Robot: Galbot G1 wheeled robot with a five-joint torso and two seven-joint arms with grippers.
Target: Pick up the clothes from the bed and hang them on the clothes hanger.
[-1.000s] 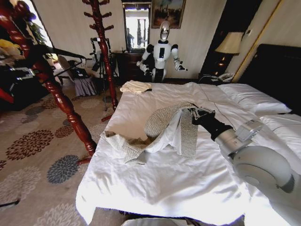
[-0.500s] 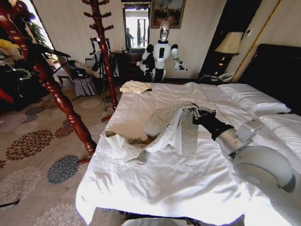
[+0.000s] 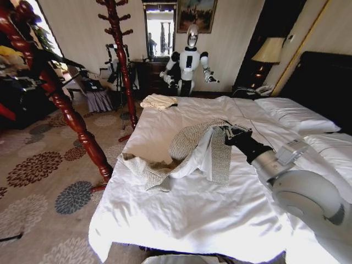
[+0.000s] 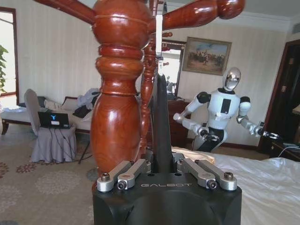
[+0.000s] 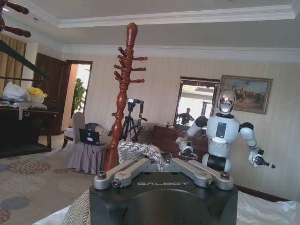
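Tweed jacket (image 3: 190, 151) lies rumpled on the bed (image 3: 187, 214), one edge lifted and pinched in the clenched right gripper (image 3: 226, 132); the right wrist view shows a fold of the herringbone cloth (image 5: 138, 153) between its fingers. Most of the garment rests on the white duvet, so the pickup is only begun. At the robot's left, beside the red-brown coat stand (image 4: 119, 89), the left gripper (image 4: 163, 169) grasps the slim black clothes hanger (image 4: 161, 122), held upright. Lifting the jacket clear and threading it onto the hanger remain to be done.
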